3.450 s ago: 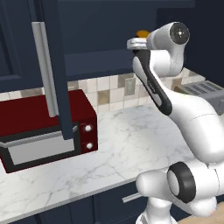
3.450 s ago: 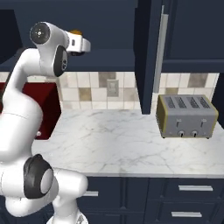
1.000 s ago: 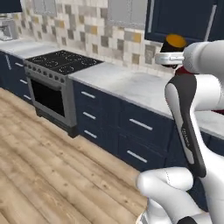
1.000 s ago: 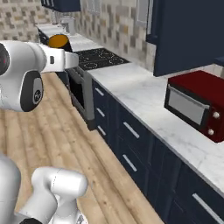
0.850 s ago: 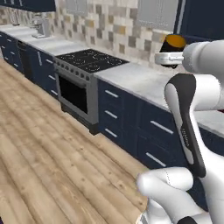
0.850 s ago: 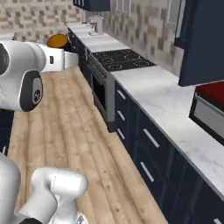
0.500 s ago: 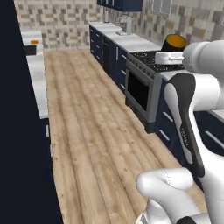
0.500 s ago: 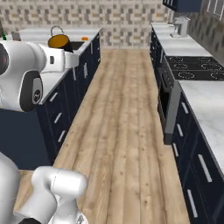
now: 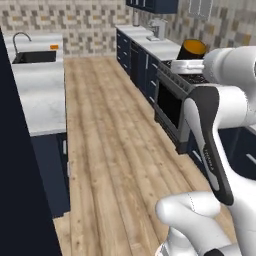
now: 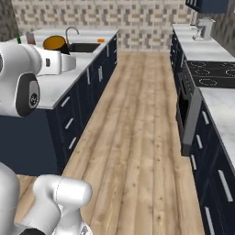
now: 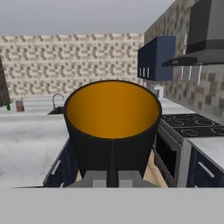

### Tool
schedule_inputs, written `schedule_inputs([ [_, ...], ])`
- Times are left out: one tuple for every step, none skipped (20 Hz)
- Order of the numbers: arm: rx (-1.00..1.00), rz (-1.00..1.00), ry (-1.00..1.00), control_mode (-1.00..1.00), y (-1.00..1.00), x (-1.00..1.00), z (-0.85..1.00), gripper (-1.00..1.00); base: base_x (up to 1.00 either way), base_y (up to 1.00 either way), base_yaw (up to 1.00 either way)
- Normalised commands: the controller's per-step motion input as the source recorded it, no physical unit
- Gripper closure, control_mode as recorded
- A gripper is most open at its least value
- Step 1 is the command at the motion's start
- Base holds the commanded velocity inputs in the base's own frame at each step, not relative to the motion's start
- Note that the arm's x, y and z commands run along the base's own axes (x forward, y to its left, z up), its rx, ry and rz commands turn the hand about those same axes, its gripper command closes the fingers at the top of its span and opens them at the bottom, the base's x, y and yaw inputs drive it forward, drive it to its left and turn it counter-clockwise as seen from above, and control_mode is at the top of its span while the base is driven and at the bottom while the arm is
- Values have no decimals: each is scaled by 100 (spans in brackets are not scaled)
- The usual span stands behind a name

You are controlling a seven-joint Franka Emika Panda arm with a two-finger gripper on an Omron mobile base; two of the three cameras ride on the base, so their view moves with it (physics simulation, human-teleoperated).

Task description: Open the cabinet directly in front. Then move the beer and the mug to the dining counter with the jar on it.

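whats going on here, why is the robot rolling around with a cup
The gripper is shut on the mug, a black cup with an orange inside, held upright out in front of the arm. The robot faces down the kitchen aisle, with the dining counter and its sink on one side and the stove on the other. The mug has not been set down on that counter yet.

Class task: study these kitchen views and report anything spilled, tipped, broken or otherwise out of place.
Nothing stands out. The mug sits upright in the gripper, its orange inside empty, and the dining counter and wooden floor show no spills.
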Motion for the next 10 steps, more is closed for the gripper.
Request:
schedule_inputs([
  [0,0,0,100,0,0,0,100,100,22,0],
  [0,0,0,100,0,0,0,100,100,26,-2],
  [0,0,0,100,0,0,0,100,100,24,-2],
  [0,0,0,100,0,0,0,100,31,30,-10],
  [0,0,0,100,0,0,0,100,0,3,0],
  [0,0,0,100,0,0,0,100,0,9,0],
  [0,0,0,100,0,0,0,100,25,56,-7],
  [0,0,0,100,0,0,0,100,22,66,-6],
  [0,0,0,100,0,0,0,100,0,92,-5],
  [0,0,0,100,0,0,0,100,0,100,0],
])
